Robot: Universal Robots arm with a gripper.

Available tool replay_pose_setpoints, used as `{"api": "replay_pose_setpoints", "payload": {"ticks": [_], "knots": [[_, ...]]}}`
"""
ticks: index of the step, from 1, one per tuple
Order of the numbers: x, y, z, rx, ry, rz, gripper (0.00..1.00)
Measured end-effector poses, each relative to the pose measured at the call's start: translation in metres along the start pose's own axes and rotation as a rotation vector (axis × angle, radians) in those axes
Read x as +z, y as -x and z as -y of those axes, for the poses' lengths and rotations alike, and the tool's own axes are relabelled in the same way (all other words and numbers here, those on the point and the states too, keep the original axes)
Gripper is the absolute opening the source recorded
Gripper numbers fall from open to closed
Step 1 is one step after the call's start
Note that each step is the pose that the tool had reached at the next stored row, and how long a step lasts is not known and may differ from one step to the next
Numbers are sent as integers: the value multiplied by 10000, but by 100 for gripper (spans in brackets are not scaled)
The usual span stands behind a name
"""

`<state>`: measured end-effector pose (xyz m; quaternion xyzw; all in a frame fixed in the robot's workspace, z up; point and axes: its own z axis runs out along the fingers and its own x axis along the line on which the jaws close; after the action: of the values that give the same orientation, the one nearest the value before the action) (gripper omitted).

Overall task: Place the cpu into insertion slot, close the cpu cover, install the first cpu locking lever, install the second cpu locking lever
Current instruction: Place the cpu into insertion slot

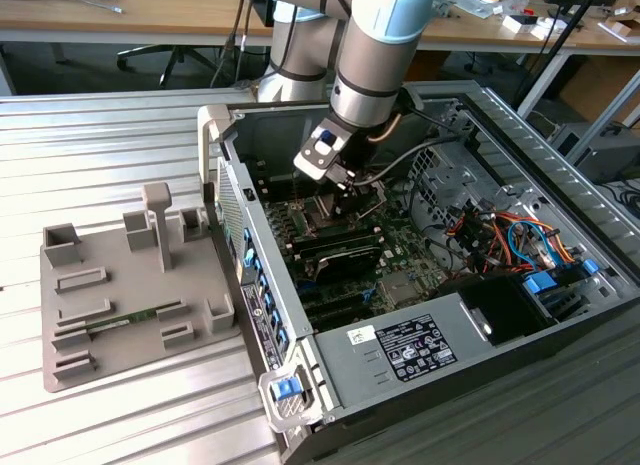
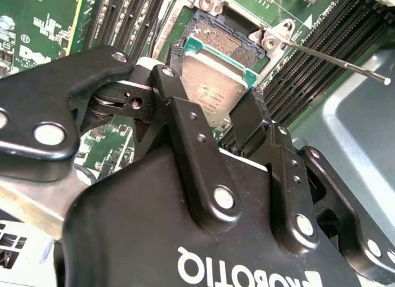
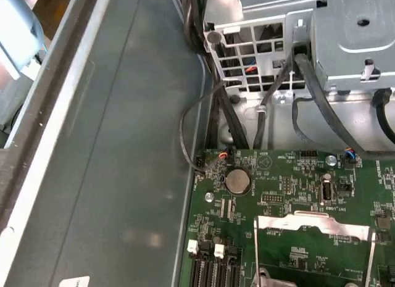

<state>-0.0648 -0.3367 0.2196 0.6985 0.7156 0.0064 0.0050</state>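
- Exterior view: the gripper (image 1: 343, 180) is lowered into the open computer case (image 1: 520, 185), over the far part of the green motherboard (image 1: 400, 275). A grey fixture tray (image 1: 70, 315) lies outside the case, on the exterior view's left.
- Second wrist view: the fingers (image 2: 176, 102) pinch the cpu (image 2: 213, 83) by two opposite edges. The insertion slot (image 2: 225, 37) lies uncovered just beyond the chip and partly under it; whether they touch cannot be told. A thin locking lever (image 2: 333, 58) stands free.
- First wrist view: a coin cell (image 3: 237, 181) and cables (image 3: 228, 114) sit by the board's edge.
- Judgement: the first step, placing, is in hand. It calls for the chip to sit level and square to the socket rim.
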Motion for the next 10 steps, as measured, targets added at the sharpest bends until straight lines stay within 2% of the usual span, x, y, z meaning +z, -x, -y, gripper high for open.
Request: {"api": "replay_pose_setpoints", "payload": {"ticks": [10], "knots": [[81,-1,37,-2,0,-1,54]]}}
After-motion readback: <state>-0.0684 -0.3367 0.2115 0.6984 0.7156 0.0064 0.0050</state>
